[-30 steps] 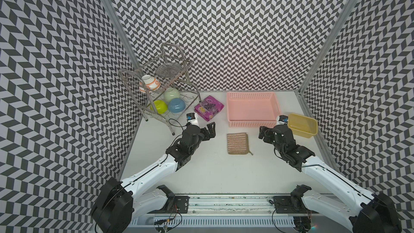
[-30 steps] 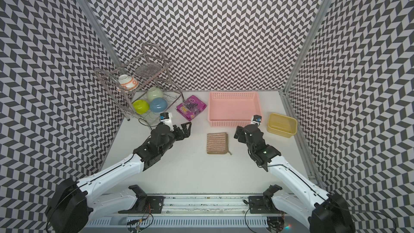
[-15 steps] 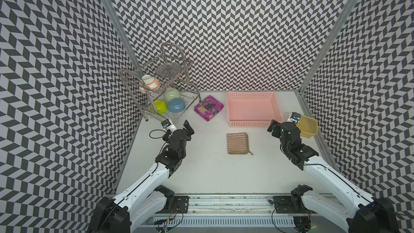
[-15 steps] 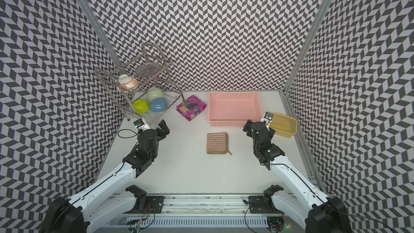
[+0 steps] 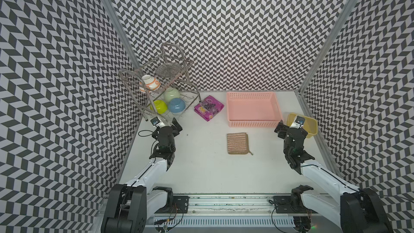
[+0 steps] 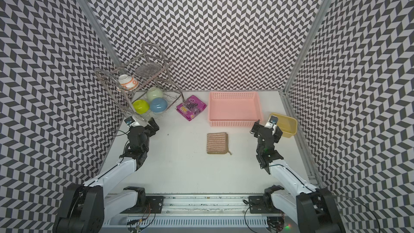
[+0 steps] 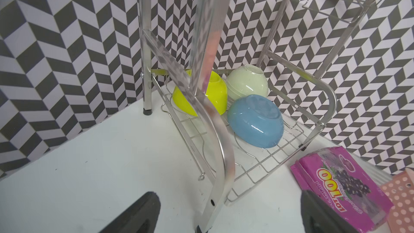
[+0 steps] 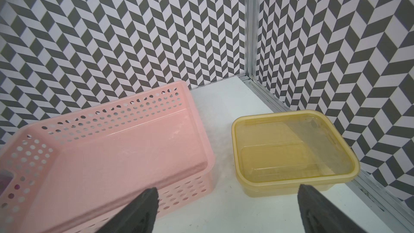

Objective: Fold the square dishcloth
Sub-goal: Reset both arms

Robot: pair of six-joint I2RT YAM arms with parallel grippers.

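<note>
Left jaws: stood wide apart with nothing between them; the left gripper [image 5: 167, 124] hung beside the foot of the dish rack [image 5: 143, 79], well apart from the cloth.
Right jaws: likewise spread and empty; the right gripper [image 5: 291, 128] sat between the pink basket [image 5: 252, 123] and the yellow container [image 5: 313, 120].
Dishcloth: the square dishcloth [image 5: 237, 143] lay flat on the table [image 5: 201, 166] between the arms, near the basket's front wall and touching neither gripper.
Done: stacked layers showed along the edge facing the right arm, and the corner loop [image 5: 250, 153] stuck out; it looked already folded into a compact rectangle.
Left: probably nothing, though whether another fold was wanted could not be told.
</note>
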